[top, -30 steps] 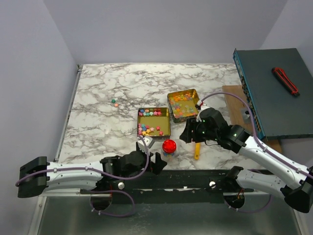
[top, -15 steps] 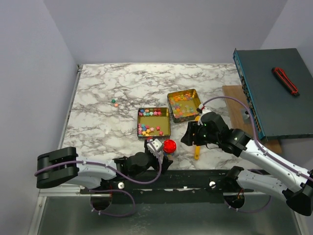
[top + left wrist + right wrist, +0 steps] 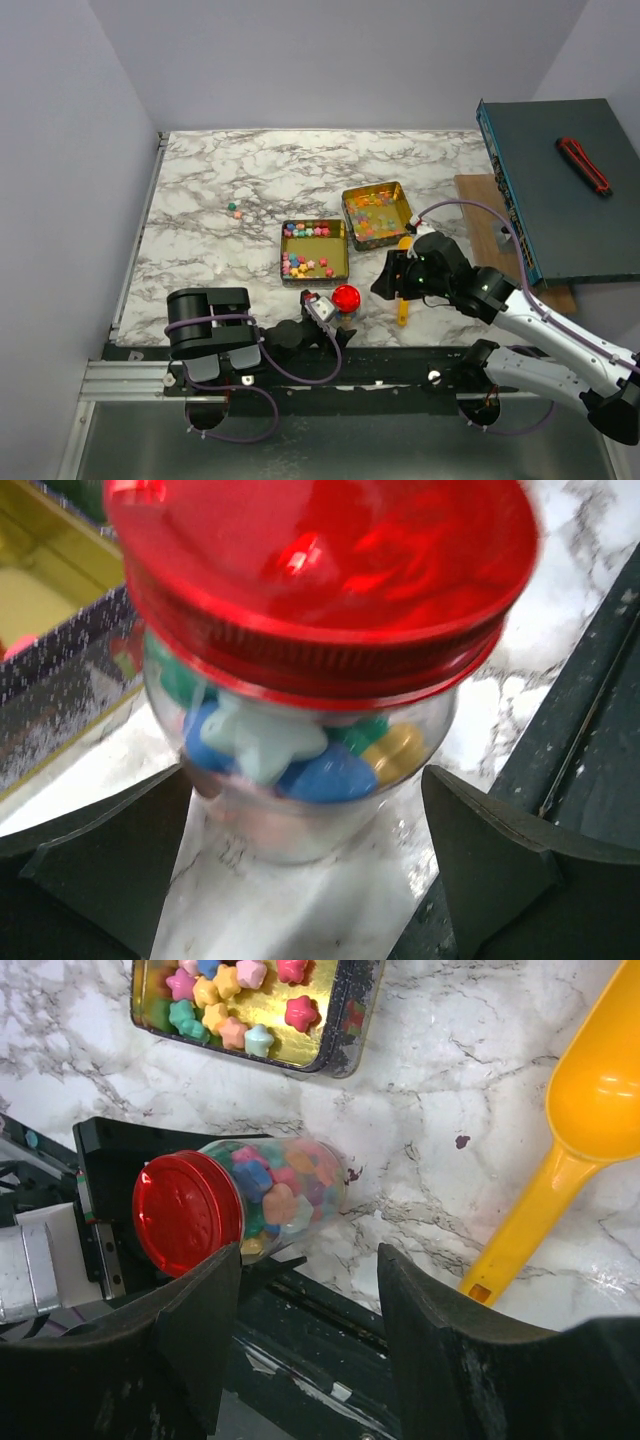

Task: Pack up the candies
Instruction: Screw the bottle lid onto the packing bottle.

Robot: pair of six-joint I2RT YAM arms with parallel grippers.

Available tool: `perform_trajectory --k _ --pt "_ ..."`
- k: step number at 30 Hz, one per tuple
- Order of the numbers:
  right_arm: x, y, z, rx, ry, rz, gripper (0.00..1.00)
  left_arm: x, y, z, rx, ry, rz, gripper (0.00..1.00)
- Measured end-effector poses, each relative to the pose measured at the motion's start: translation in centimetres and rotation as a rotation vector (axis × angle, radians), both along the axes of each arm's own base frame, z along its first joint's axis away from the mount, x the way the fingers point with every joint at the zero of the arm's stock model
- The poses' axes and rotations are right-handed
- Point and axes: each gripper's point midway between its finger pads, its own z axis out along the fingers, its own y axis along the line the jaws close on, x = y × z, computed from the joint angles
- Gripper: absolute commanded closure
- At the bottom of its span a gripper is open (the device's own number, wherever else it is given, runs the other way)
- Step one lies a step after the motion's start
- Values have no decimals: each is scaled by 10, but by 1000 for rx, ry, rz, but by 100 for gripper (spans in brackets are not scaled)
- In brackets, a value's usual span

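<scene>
Though capped red, jar [image 3: 300, 825] of candies [image 3: 280, 1200]

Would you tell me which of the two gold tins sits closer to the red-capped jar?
The left tin, holding pastel star candies, just behind the jar; the right tin, with glossy jellies, sits farther back.

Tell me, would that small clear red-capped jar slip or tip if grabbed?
Possibly slippery: the small clear jar looks smooth and rounded. It may tip, its red cap being wider than its base. Full of candies, probably hefty.
</scene>
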Motion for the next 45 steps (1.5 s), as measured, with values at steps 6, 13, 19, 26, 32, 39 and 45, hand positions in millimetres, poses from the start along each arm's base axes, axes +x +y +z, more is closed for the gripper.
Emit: perform_trajectory --k 6,13,19,26,32,39,45 --pt "-1 1 5 28 -5 -4 39 5 -15 22 -66 -64 -11 1" --pt "-5 2 -1 33 19 0 40 10 -27 27 -59 -116 -19 1" --pt "-8 4 1 51 27 11 45 11 -29 21 -39 -122 -21 7" --pt "-9 19 11 121 31 49 51 11 -30 17 -28 -125 -22 29" --pt "-8 31 7 140 56 76 56 11 -30 16 -29 -122 -24 45" --pt "-4 39 0 135 75 87 61 11 -31 16 -31 -120 -26 50" --pt "-2 46 -3 145 80 107 66 10 -31 16 -39 -112 -27 50"
